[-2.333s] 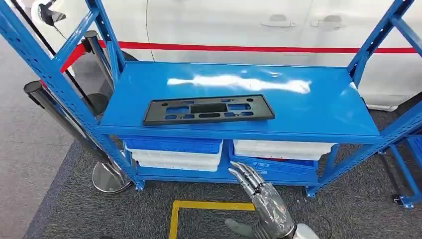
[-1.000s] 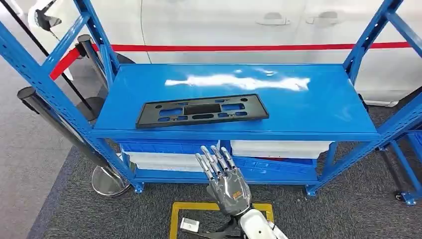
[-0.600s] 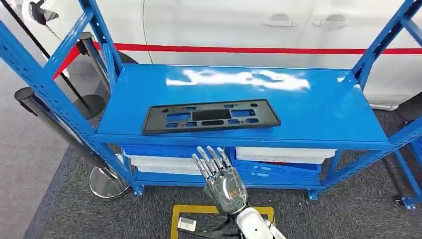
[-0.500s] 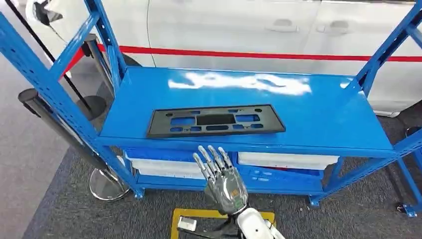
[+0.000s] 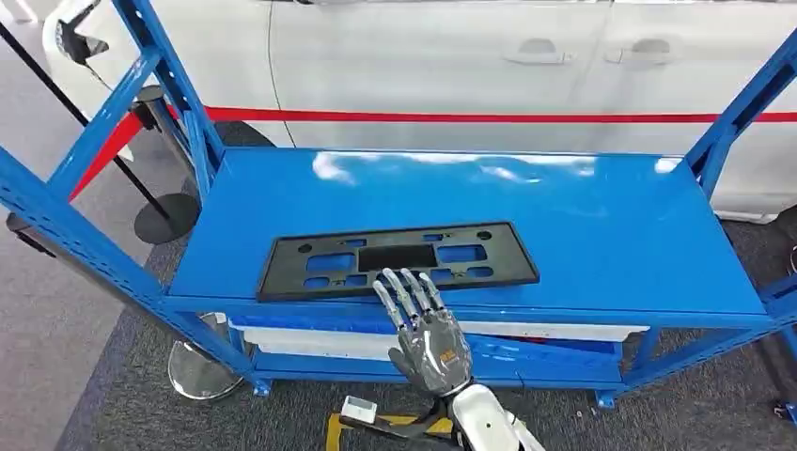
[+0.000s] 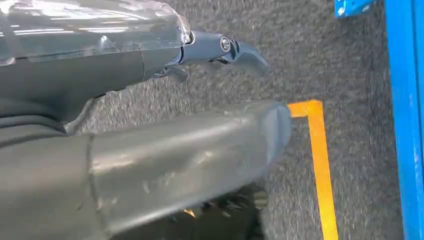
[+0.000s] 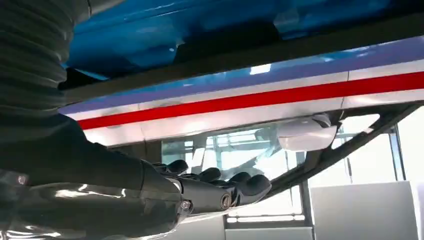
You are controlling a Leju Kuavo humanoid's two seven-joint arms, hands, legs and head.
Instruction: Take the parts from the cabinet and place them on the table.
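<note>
A flat black plastic plate with several cut-outs (image 5: 399, 260) lies near the front of the blue cabinet shelf (image 5: 601, 225). My right hand (image 5: 425, 338) is raised in front of the shelf's front edge. Its fingers are straight and point up, and the fingertips (image 5: 404, 287) overlap the plate's near edge. It holds nothing. The right wrist view looks past that hand (image 7: 200, 192) toward the blue shelf and the car. My left hand (image 6: 150, 145) hangs low over the grey carpet and holds nothing.
A white car with a red barrier belt in front of it stands close behind the cabinet. Blue slanted uprights (image 5: 85, 235) frame both ends of the shelf. White and blue bins (image 5: 320, 343) sit on the lower level. A stanchion base (image 5: 202, 371) stands at the left, with yellow floor tape (image 6: 320, 165) beneath me.
The whole picture has shifted, so the camera has moved closer to the shelf. My right hand has risen from below the shelf until its fingertips are at the plate's near edge.
</note>
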